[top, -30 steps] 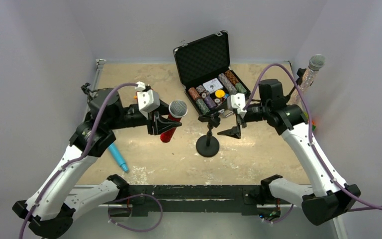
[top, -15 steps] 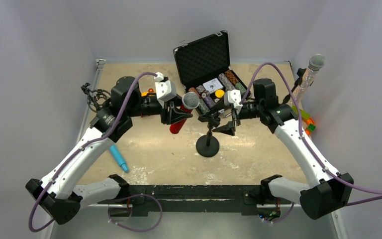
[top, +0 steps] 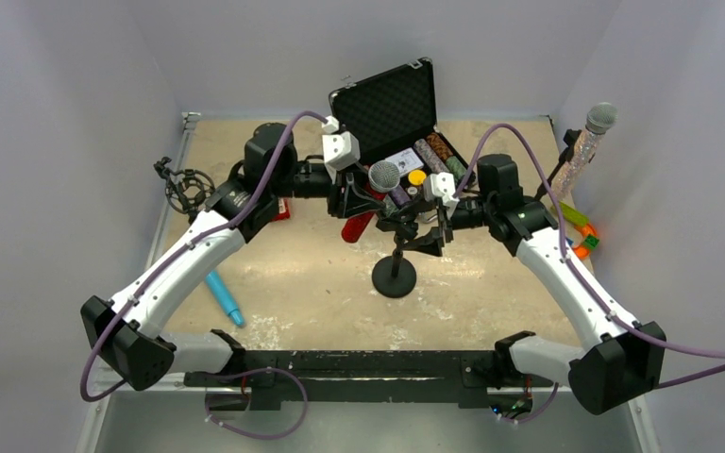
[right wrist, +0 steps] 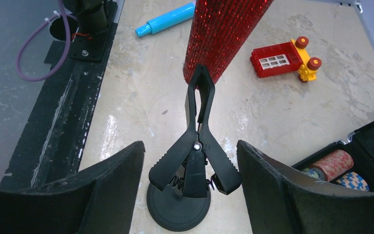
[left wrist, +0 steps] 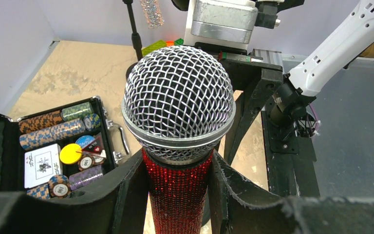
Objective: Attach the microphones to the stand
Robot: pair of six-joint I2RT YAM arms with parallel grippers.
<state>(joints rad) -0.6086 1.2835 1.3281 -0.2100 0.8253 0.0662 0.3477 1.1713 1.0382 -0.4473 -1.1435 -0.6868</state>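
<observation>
At the left of the table, the blue microphone (top: 224, 297) lies flat on the sandy surface, well apart from everything else and untouched. Further in, the left gripper (left wrist: 177, 170) is clenched around the red microphone (left wrist: 178, 107), gripping the glitter barrel just under the mesh head and holding it tilted above the table. Its lower end hangs just beside the stand (top: 395, 276).

That looks a sound place to hold. The barrel is stiff, and its rough glitter should not slip in the padded fingers. The head is probably the heavier end, and its mesh could dent if squeezed.

On top of the stand, the clip (right wrist: 198, 146) has its jaws shut, their tips right against the red barrel, though I cannot tell whether they touch. The right gripper (right wrist: 190, 146) is spread wide, one finger on either side of the clip's handles and clear of both. The spring will likely be firm, so the handles need a square squeeze before the barrel can go in.

By the right wall, the silver microphone (top: 589, 140) stands upright and looks already mounted on a thin black pole.
</observation>
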